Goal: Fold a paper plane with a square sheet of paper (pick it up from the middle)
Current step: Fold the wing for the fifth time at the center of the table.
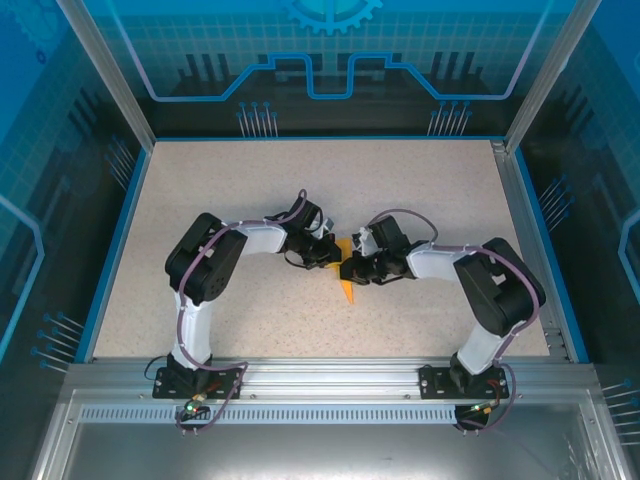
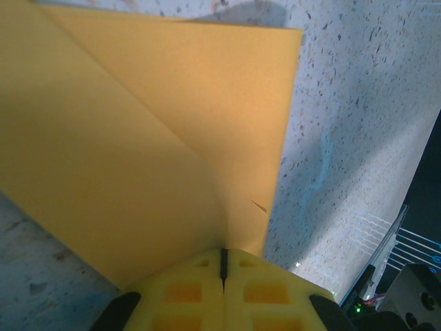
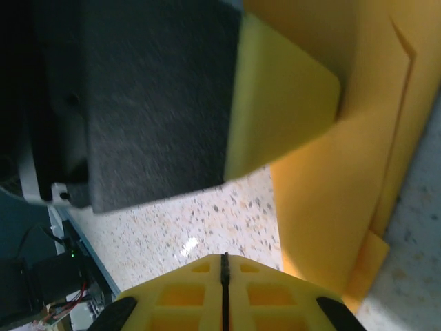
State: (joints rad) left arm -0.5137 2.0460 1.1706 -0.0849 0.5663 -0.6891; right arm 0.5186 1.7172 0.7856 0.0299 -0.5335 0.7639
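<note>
Orange paper (image 2: 138, 179) pinched in shut L gripper (image 2: 222, 254); R gripper (image 3: 224, 258) shut, empty. Risk: R bump could skew crease (image 2: 138, 110).

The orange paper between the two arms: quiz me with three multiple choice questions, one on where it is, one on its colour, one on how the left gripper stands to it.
1. Where over the table is the paper?
A. at the far left corner
B. near the middle, between the left gripper and the right gripper
C. on the metal rail by the arm bases

2. What colour is the paper?
A. orange-yellow
B. blue
C. white

3. How does the left gripper stand to the paper?
A. open, high above it
B. shut on its edge
C. open, off to one side

Answers:
1 B, the top view shows it mid-table between the two wrists.
2 A, every view shows orange-yellow.
3 B, in the left wrist view the fingers meet with the paper's edge running in between them.
</note>
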